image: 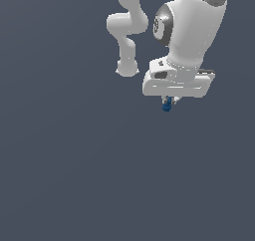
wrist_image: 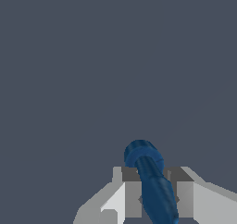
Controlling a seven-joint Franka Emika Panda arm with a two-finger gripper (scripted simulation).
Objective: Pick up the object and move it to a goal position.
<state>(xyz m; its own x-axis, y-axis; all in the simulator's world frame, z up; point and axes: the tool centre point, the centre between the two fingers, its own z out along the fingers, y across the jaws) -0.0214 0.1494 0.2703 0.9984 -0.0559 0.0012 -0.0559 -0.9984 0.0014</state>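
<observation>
Peeking out under the white hand (image: 169, 101), fingers mostly hidden by its body in the exterior view, dark blue object (image: 167, 105) clamped between both fingers (wrist_image: 133, 197), hand clenched on it, lower end cut off in the wrist view.

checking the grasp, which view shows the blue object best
The wrist view: the blue object fills the gap between the jaws, its rounded end clearly visible. The exterior view shows it only as a tiny speck under the gripper.
</observation>
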